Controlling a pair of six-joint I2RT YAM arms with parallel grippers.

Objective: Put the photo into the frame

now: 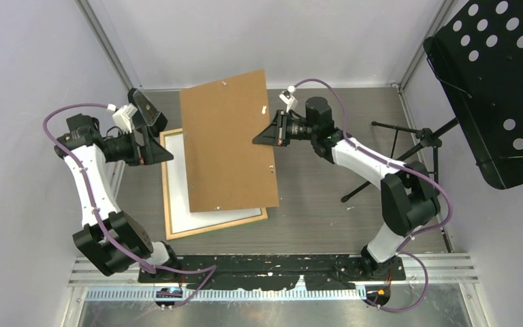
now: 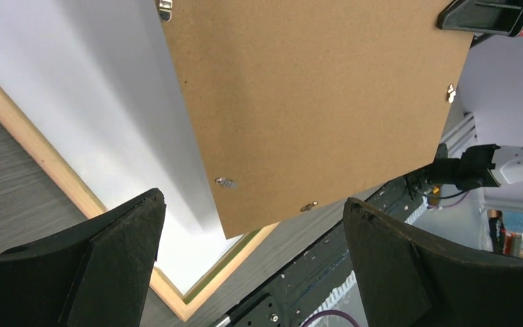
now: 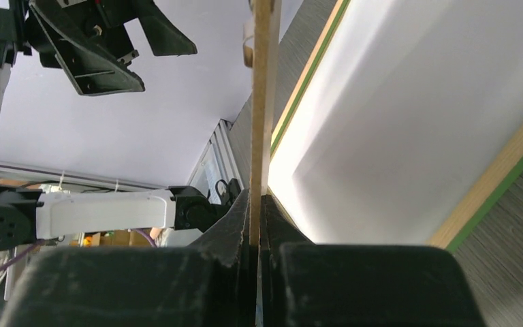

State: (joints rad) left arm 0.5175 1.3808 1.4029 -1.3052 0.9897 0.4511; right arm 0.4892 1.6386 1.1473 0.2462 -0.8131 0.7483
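Frame [image 1: 204,229]: lies flat on the table [image 1: 313,197], left of centre. Its light wood back faces up, and a green edge shows along the rim in both wrist views.
Photo: its printed face cannot be made out. A plain white sheet [image 1: 177,177] fills the frame's opening, and whether that is the print lying face-down cannot be told.
Backing board [image 1: 225,143]: brown hardboard, raised and tilted. It hangs over the frame's 3 o'clock side and juts past its 12 o'clock end. Small metal tabs [image 2: 226,182] sit along its edges. Whether its low edge touches the frame cannot be told.
Right gripper [image 1: 257,139]: clenched on the board's 3 o'clock edge. The right wrist view shows the thin sheet edge-on, pinched between the pads.
Left gripper [image 1: 160,136]: fingers spread wide and released, grasping nothing. It is at 9 o'clock of the board, apart from it, by the frame's 11 o'clock corner.
Obstruction: the board covers most of the opening from above, leaving white strips at 9 and 6 o'clock.
Surroundings: a black perforated music stand [image 1: 497,88] is at 2 o'clock. Its tripod legs [image 1: 408,146] reach in beside the right arm.
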